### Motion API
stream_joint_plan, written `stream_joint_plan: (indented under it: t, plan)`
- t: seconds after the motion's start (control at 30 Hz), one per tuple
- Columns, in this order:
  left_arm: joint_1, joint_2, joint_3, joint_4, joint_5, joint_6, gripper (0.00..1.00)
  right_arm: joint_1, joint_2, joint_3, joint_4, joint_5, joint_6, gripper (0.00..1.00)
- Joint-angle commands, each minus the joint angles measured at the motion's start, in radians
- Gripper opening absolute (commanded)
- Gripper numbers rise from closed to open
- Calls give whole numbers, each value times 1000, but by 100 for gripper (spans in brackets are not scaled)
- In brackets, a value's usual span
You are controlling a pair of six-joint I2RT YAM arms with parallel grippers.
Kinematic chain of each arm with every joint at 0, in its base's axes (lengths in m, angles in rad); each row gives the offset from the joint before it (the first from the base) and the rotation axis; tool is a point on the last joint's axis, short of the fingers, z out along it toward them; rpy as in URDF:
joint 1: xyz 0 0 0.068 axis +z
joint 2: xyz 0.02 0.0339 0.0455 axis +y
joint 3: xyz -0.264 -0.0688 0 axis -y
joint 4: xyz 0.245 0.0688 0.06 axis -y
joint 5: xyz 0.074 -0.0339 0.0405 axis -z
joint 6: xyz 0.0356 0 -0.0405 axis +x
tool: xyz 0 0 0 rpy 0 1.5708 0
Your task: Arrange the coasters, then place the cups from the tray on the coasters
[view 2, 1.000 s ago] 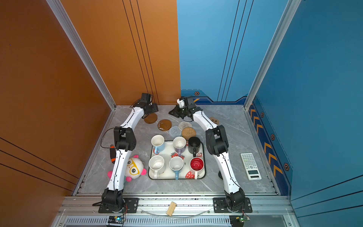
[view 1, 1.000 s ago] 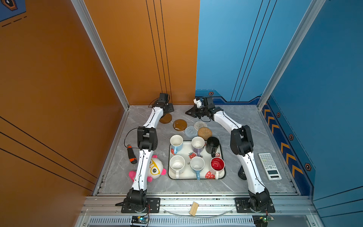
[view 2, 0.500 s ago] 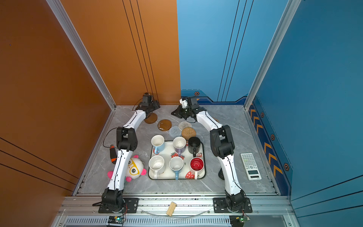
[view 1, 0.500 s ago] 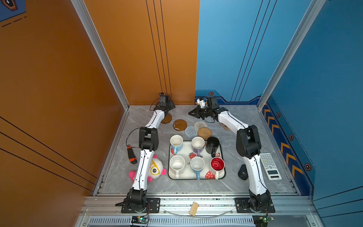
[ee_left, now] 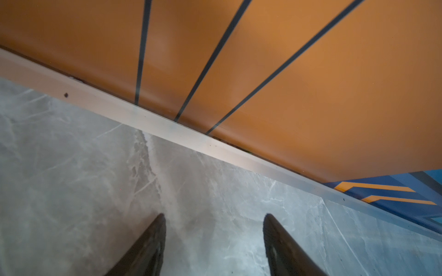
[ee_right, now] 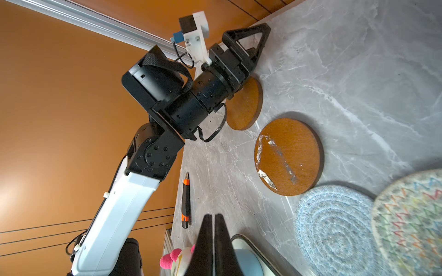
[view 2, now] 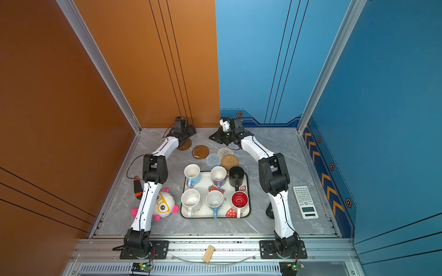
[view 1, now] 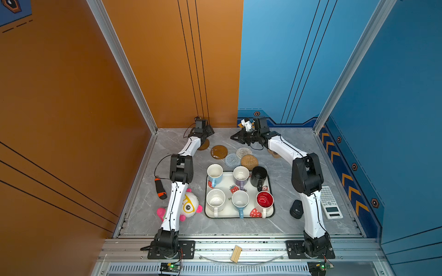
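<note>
Coasters aren't spread out yet. The glossy brown disc (view 1: 219, 151), grey woven round (view 1: 231, 160), cream woven round (view 1: 244, 152) and tan rattan round (view 1: 249, 160) bunch just behind the white strawberry-print tray (view 1: 239, 217). The second brown disc (ee_right: 246, 105) lies under the left arm's wrist, and the tan paw-shaped coaster (view 1: 275, 154) is half hidden behind the right arm. All six mugs (view 1: 216, 200) are on the tray. You're in the arranging step, so I'd pick a coaster and space it out next. Left jaws are spread and empty over the bare grey marble bench (ee_left: 71, 191); right jaws are pressed together, holding nothing.

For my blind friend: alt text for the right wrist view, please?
The open left gripper reaches toward an orange wall. Two brown discs and two woven mats lie on the grey table; the right gripper is shut.
</note>
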Motion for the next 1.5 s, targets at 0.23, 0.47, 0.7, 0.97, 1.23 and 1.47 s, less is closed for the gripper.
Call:
stream_joint_plan:
  t: [0.23,0.47,0.7,0.97,1.23,1.47]
  plan:
    - [-10,-139,-171,-172,-23,136,67,-3,-107,-89,119,-5,31,0]
    - [-24,-220,-284,-198,-63,229,68,-3,-144,-162,145,-9,37,0]
    - [-45,-280,-343,-242,-109,302,68,0,-188,-189,155,-9,39,0]
    - [-48,-332,-396,-268,-168,349,69,5,-217,-217,162,-10,37,0]
    - [-63,-389,-392,-283,-211,384,71,14,-242,-233,166,-12,39,0]
    - [-94,-473,-413,-297,-243,399,72,21,-285,-263,181,-12,35,0]
